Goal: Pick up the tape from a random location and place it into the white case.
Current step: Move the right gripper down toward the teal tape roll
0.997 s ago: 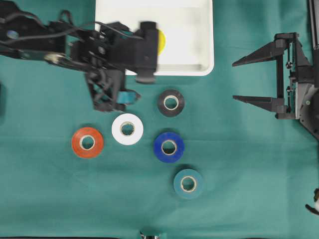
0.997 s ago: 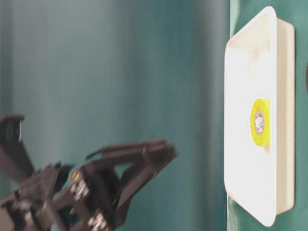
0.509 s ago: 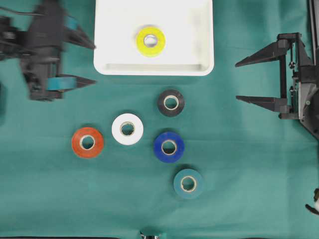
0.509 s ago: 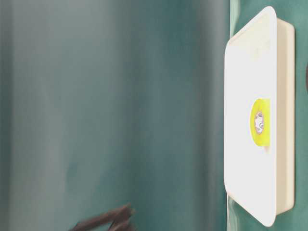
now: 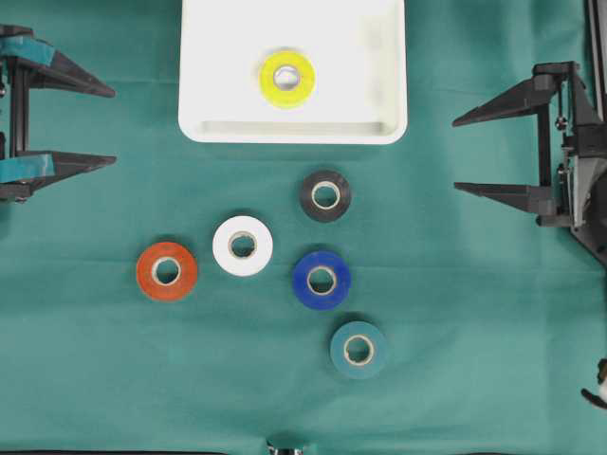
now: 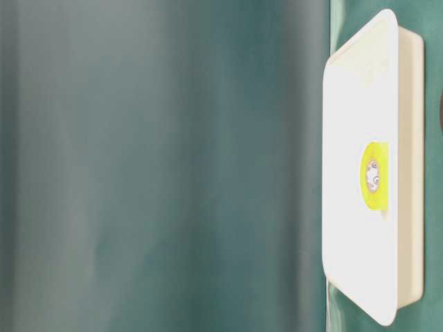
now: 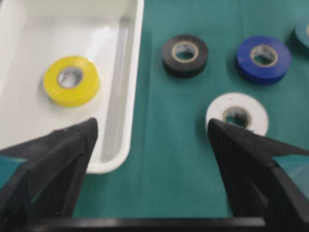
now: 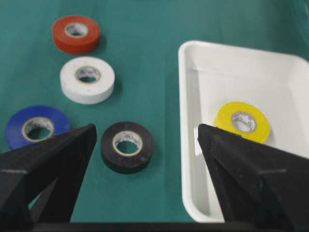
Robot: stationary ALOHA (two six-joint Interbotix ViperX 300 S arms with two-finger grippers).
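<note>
Left claw (image 5: 106, 126) gaping, empty, parked at the table edge; right claw (image 5: 462, 154) likewise. Yellow tape (image 5: 287, 78) lies inside white case (image 5: 294, 127), well ahead of the left claw — placement looks done. Next pick, likely black tape (image 5: 325, 195), calls for a fresh reach.

Bright, even light — soft (wrist) blur

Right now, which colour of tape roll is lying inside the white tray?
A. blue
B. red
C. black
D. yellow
D: the yellow roll lies flat inside the white tray, while the red roll, the black roll and the blue roll all lie on the green cloth outside it.
</note>
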